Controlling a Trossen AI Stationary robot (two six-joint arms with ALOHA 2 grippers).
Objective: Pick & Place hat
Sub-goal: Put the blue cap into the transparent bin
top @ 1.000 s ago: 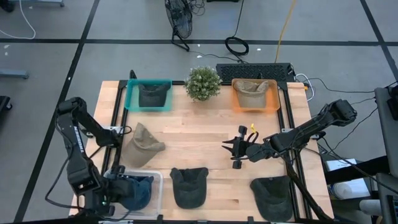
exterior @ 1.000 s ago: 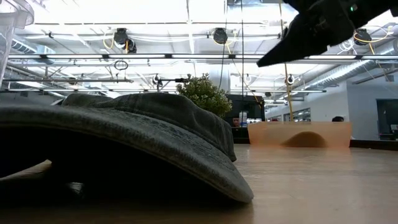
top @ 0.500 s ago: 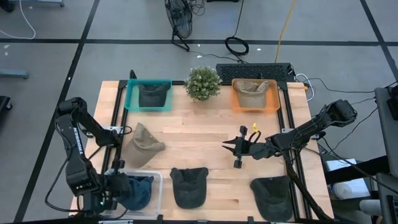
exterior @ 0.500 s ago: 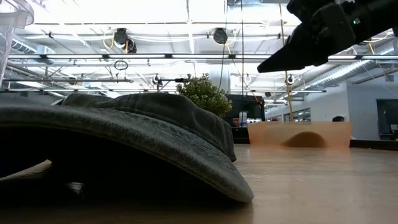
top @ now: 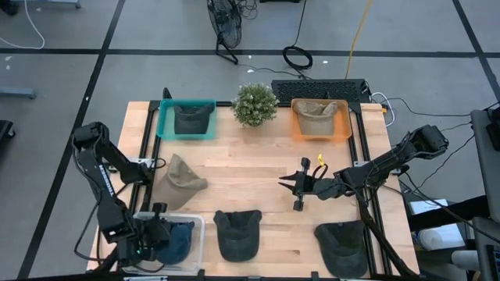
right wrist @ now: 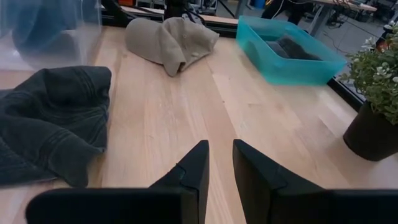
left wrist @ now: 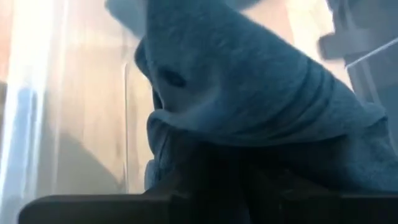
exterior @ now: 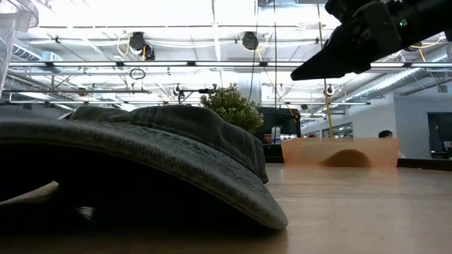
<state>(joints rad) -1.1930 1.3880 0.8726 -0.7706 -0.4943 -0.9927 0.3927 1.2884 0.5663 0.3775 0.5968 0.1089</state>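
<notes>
A blue hat (top: 178,239) sits bunched in a clear bin (top: 200,222) at the table's near left corner, filling the left wrist view (left wrist: 249,93). My left gripper (top: 154,234) is at the hat from the left, its fingers buried in the cloth. A tan hat (top: 180,181) and two dark hats (top: 238,232) (top: 341,246) lie flat on the table. My right gripper (top: 291,187) hovers narrowly open above the table's middle (right wrist: 220,144), touching nothing; it shows high up in the low view (exterior: 304,69). My left gripper has the blue hat by a gathered fold (left wrist: 186,134) on the side facing it, coming steeply down at a slant from the table's left. The cloth covers the fingertips, so the number of layers does not show. The hat's bulk rests in the clear bin.
A teal bin (top: 186,119) with a dark hat and an orange bin (top: 320,119) with a tan hat stand at the far edge, a potted plant (top: 255,104) between them. Bare wood lies under my right gripper. A keyboard and cables sit beyond the far edge.
My left arm's forearm has swung a little toward the table's right while its gripper stays at the clear bin; the blue hat looks more tightly bunched there. My right gripper has hardly moved.
</notes>
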